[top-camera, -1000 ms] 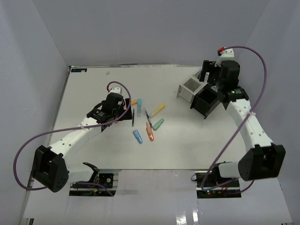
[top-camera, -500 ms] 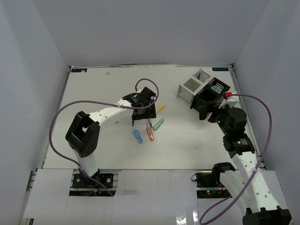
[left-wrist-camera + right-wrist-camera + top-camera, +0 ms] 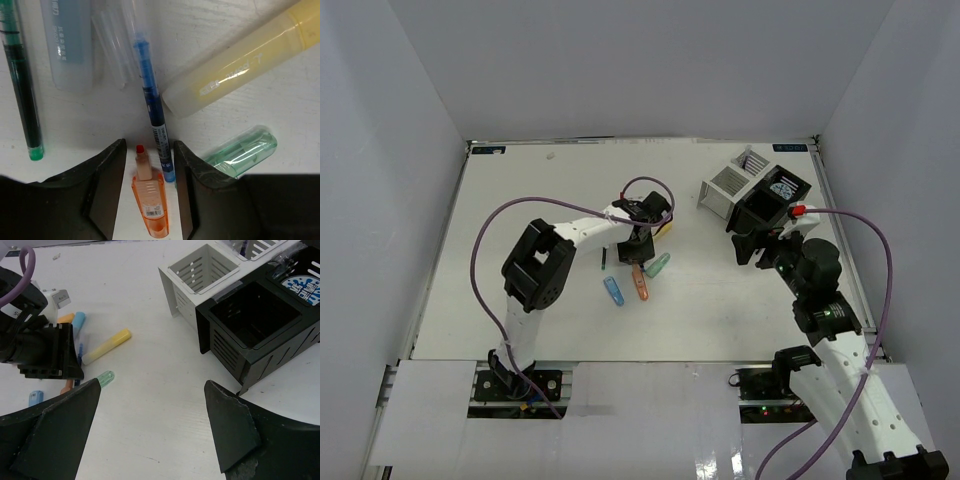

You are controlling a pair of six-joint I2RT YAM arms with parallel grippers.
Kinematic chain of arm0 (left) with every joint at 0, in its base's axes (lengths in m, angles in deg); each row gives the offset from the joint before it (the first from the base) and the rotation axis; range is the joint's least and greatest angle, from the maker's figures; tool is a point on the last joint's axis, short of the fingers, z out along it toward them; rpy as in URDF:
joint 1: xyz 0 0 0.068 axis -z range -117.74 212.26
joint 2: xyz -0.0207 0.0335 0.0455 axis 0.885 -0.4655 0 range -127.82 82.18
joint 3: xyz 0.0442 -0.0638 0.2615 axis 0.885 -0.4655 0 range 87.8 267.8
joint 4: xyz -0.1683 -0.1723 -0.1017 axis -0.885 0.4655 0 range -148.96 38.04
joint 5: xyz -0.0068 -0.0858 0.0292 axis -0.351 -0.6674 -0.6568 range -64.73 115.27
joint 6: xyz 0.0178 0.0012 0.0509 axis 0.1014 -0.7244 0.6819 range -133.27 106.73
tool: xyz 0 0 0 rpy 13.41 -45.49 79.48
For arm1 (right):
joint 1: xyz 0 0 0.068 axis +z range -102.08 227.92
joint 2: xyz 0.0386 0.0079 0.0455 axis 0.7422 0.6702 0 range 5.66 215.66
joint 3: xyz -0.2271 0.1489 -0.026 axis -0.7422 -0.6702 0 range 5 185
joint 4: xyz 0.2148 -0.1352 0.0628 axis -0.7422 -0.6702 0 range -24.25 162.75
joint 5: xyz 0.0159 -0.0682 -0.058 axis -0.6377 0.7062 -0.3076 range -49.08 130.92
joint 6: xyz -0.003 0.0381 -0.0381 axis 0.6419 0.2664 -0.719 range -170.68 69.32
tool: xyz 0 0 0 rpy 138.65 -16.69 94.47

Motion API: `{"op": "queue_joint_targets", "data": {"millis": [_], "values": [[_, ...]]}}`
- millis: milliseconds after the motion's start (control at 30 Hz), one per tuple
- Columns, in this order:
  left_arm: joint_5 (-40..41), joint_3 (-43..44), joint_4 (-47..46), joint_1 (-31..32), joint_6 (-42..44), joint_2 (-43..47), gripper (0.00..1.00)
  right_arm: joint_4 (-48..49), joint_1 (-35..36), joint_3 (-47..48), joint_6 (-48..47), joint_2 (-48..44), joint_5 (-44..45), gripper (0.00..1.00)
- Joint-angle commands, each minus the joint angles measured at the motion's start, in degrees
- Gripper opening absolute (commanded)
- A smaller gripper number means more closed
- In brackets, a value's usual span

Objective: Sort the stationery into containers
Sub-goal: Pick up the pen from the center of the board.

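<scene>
The orange marker (image 3: 150, 210) and the blue pen (image 3: 152, 107) lie on the table (image 3: 75, 127) between the half-parted fingers of my left gripper (image 3: 149, 148), nothing clamped; the yellow marker (image 3: 240, 70) lies just beyond; my right gripper (image 3: 151, 384) gapes wide, empty, near the black box (image 3: 260, 335).

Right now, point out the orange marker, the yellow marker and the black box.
orange marker (image 3: 149, 202): left wrist view, on its orange barrel.
yellow marker (image 3: 240, 70): left wrist view, mid-body.
black box (image 3: 227, 349): right wrist view, on its slatted near wall.
</scene>
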State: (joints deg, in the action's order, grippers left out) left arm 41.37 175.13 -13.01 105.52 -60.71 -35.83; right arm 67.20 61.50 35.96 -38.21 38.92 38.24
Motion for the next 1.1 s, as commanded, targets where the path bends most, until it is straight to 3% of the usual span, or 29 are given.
{"op": "queue_joint_targets", "data": {"millis": [0,333,833,1067], "values": [[3.1,3.0,1.9,0.2,-1.3,-0.3,0.53,3.2,1.0,-0.5,0.1,-0.8,1.4,0.90],[4.5,6.4,2.9,0.2,-0.4,-4.3,0.45,3.2,1.6,-0.9,0.0,-1.1,1.9,0.91],[5.9,13.1,3.4,0.2,3.7,-6.8,0.00,2.3,1.6,-0.5,-0.4,-0.5,1.7,0.91],[5.3,11.6,-0.2,0.5,8.6,2.9,0.00,1.3,1.6,1.3,-1.5,0.7,-1.9,0.90]]}}
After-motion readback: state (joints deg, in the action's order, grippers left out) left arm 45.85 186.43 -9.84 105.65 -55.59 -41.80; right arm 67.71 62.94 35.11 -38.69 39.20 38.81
